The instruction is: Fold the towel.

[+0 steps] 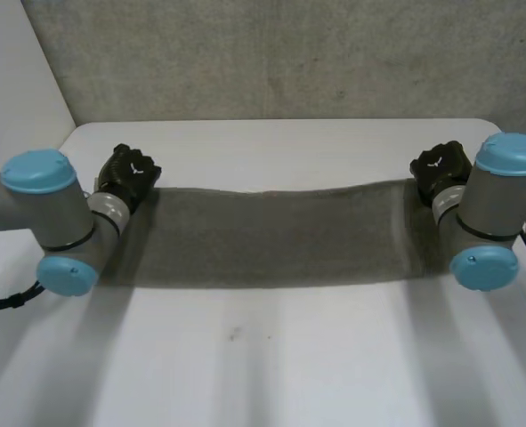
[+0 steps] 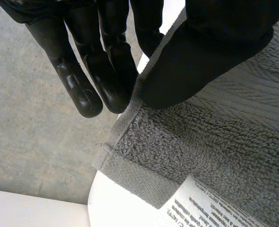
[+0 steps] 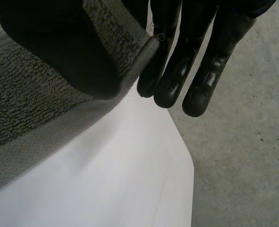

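At towel [image 1: 271, 236] corners, left hand [image 1: 127, 175] and right hand [image 1: 441, 169] pinch.

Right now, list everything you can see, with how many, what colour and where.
towel: one, grey, stretched between the two hands over the table
label: one, white with black print, on the towel near the corner by the left hand
table: one, white, under the towel
floor: grey, speckled, beyond the table's edge
arms: two, grey with light-blue caps, one at each end of the towel
left hand: one, black, thumb and fingers pinching the towel's edge near a corner
right hand: one, black, thumb and fingers pinching the towel's edge near the opposite corner
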Available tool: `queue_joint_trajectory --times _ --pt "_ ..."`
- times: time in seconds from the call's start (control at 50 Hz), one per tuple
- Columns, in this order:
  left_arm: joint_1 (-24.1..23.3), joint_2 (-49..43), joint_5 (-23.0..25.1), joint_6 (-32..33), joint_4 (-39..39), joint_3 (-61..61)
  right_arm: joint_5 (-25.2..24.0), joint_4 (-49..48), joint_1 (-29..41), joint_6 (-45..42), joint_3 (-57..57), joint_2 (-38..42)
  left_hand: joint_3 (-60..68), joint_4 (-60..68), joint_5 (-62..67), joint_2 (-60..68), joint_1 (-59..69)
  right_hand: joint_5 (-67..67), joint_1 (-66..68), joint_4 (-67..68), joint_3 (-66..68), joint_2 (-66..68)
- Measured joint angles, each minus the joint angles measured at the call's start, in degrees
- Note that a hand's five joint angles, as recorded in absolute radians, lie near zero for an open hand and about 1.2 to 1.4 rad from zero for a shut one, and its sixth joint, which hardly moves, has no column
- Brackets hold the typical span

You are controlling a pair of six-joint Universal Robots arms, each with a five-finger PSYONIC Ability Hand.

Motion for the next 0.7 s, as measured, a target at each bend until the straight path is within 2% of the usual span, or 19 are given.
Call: queue_joint_trajectory --times 0.02,0.04,0.06,0.08,0.1,0.12,0.14,0.2,0.36,0.48,0.58,0.68,0.7 --pt "-0.18 -0.92 -0.43 0.0 0.07 1.06 0.01 -0.26 0.16 -0.13 -0.57 0.69 -5.14 -5.3 -4.06 -5.06 -4.29 -9.39 -9.56 -10.13 -10.12 -11.37" --pt "-0.18 -0.92 -0.43 0.0 0.07 1.06 0.01 -0.26 0.16 -0.13 -0.57 0.69 -5.14 -5.3 -4.06 -5.06 -4.29 -9.39 -9.56 -10.13 -10.12 -11.37" --pt "-0.33 -1.64 -0.89 -0.02 0.13 1.95 0.0 -0.4 0.25 -0.21 -0.88 1.13 -12.46 -11.25 -10.84 -12.44 -12.21 -18.19 -18.33 -19.19 -20.41 -20.61" --pt "-0.47 -2.23 -1.46 -0.05 0.18 2.74 -0.05 -0.73 0.38 -0.25 -1.32 1.75 -26.67 -27.21 -26.64 -26.92 -29.85 -32.86 -30.55 -33.73 -33.73 -33.84" --pt "-0.5 -2.36 -1.67 -0.08 0.21 2.99 -0.08 -0.88 0.42 -0.22 -1.44 1.93 -26.67 -27.21 -26.64 -26.92 -29.85 -39.9 -34.55 -40.87 -40.79 -40.64" --pt "-0.57 -2.53 -2.1 -0.17 0.29 3.46 -0.13 -1.11 0.45 -0.1 -1.49 2.08 -45.92 -45.68 -44.93 -46.14 -46.38 -39.9 -34.55 -40.87 -40.79 -40.64" --pt "-0.62 -2.55 -2.34 -0.23 0.32 3.66 -0.15 -1.25 0.46 -0.01 -1.49 2.09 -45.92 -45.68 -44.93 -46.14 -46.38 -45.86 -37.37 -46.99 -47.06 -46.17" --pt "-1.03 -2.11 -2.97 -0.46 0.43 4.03 -0.18 -1.79 0.39 0.53 -0.99 1.06 -55.67 -55.93 -54.48 -55.58 -55.11 -46.87 -37.81 -47.71 -48.56 -47.12" --pt "-2.78 1.87 -3.6 -1.08 0.17 2.93 -0.51 -2.26 -0.23 6.77 2.94 -6.82 -59.82 -59.9 -58.05 -59.81 -58.89 -46.89 -37.81 -47.71 -48.56 -47.07" --pt "-3.26 7.8 -3.56 -4.61 -0.19 -1.42 -2.19 -1.06 -0.55 13.44 7.79 -14.67 -60.11 -60.13 -58.15 -60.06 -59.11 -46.9 -37.81 -47.71 -48.56 -47.07" --pt "-3.25 14.59 -3.19 -12.05 -0.14 -7.93 -6.18 2.13 -2.06 16.13 12.67 -19.57 -60.11 -60.21 -58.16 -60.09 -59.11 -46.9 -37.81 -47.71 -48.56 -47.07" --pt "-2.88 23.03 -2.67 -23.44 0.38 -16.24 -10.61 8.69 -4.69 16.71 17.41 -22.65 -60.11 -60.21 -58.16 -60.1 -59.11 -46.9 -37.81 -47.71 -48.56 -47.07" --pt "-2.88 23.03 -2.67 -23.44 0.38 -16.24 -10.61 8.69 -4.69 16.71 17.41 -22.65 -60.11 -60.21 -58.16 -60.1 -59.11 -46.9 -37.81 -47.71 -48.56 -47.07"
